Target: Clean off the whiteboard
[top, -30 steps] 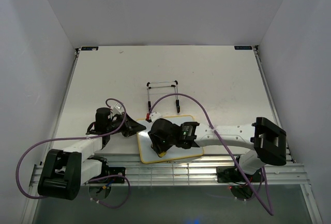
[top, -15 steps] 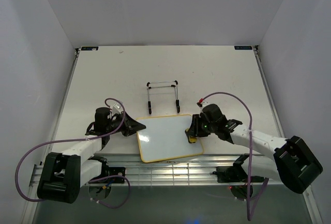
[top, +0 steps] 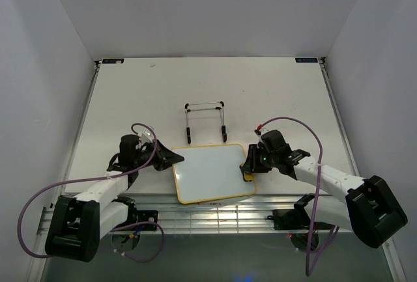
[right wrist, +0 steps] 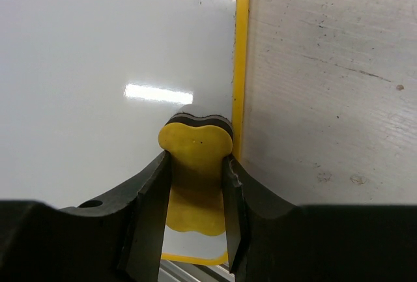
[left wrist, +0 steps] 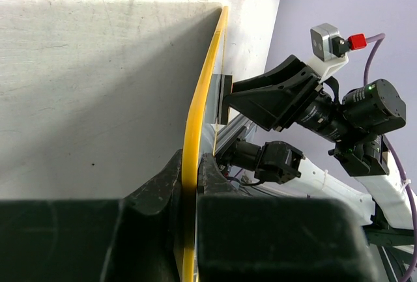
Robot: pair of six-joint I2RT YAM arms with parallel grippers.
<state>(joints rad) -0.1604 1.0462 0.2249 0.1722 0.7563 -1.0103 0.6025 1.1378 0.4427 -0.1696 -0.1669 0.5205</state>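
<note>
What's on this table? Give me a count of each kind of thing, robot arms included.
Whiteboard: 1
Eraser: 1
Stand: 1
Arms: 2, the left arm and the right arm
Total: 5
</note>
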